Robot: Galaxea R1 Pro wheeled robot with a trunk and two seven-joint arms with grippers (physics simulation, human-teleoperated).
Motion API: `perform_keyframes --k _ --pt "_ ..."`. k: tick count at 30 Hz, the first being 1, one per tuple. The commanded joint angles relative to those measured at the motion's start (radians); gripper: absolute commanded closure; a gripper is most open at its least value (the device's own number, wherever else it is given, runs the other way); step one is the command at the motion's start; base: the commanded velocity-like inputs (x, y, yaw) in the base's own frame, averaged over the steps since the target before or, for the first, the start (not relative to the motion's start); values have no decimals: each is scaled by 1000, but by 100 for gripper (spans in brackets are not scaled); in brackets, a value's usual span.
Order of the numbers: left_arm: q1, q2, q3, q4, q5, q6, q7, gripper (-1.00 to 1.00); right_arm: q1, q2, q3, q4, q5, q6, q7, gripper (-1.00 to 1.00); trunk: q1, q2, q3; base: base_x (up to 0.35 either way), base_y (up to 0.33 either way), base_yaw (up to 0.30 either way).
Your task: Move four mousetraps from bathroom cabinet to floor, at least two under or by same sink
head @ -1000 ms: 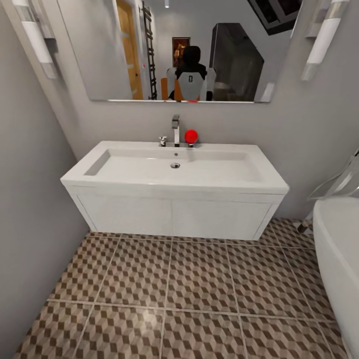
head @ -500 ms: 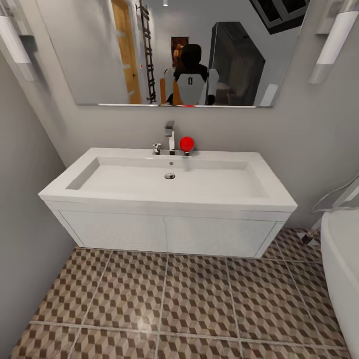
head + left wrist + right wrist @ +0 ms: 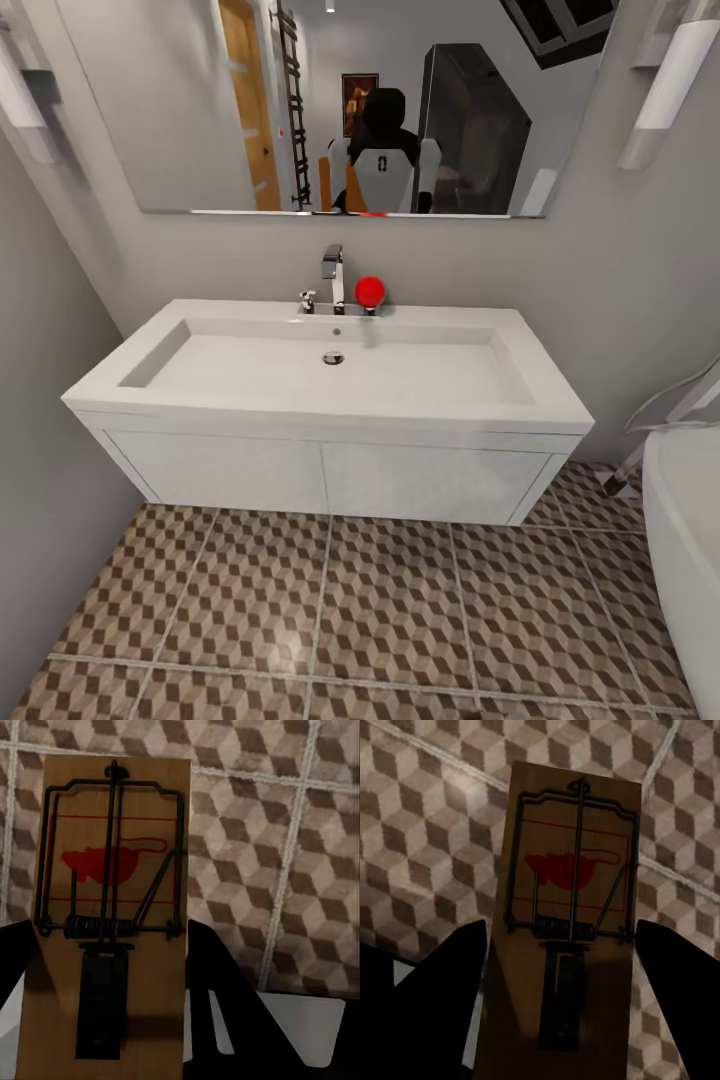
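With a flat brown wooden mousetrap [image 3: 112, 915] clamped in my left claw [image 3: 112, 1020] and another [image 3: 574, 915] in my right claw [image 3: 562, 1020], I face the long white wall-hung sink [image 3: 330, 440] at 12 o'clock; next, lower both onto the cube-patterned tiled floor [image 3: 380, 610] beneath it.

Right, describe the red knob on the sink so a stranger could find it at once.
Start at the wide mirror on the wall and drop to the long white sink below it. On the sink's back ledge stands a chrome tap; just beside it is the red knob, a round ball and the one bright red thing among white and chrome.
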Motion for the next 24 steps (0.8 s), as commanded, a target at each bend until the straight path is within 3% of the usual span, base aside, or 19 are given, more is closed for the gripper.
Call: perform_keyframes --k 1,2,6,13,19,24 --pt "0 -1 -8 -2 0 -1 6 100 -2 10 -1 -2 12 2 -3 100 0 0 -1 0 0 0" --pt "-56 -31 -6 -12 -6 2 6 100 -19 36 3 -151 18 107 0 100 0 0 -1 0 0 0" --pt "-136 -46 -8 -31 -9 2 4 100 -21 36 4 -413 15 318 1 100 0 0 -1 0 0 0" --pt "-214 -49 -8 -81 -10 3 4 100 -21 32 1 -758 9 486 30 100 0 0 -1 -183 0 0" --pt "-241 -50 -8 -164 -11 3 8 100 -21 31 -1 -850 4 534 130 100 0 0 -1 -289 0 0" --pt "-245 -50 -12 -182 -12 0 8 100 -21 35 -7 -818 2 540 132 100 0 0 -1 -59 0 0"
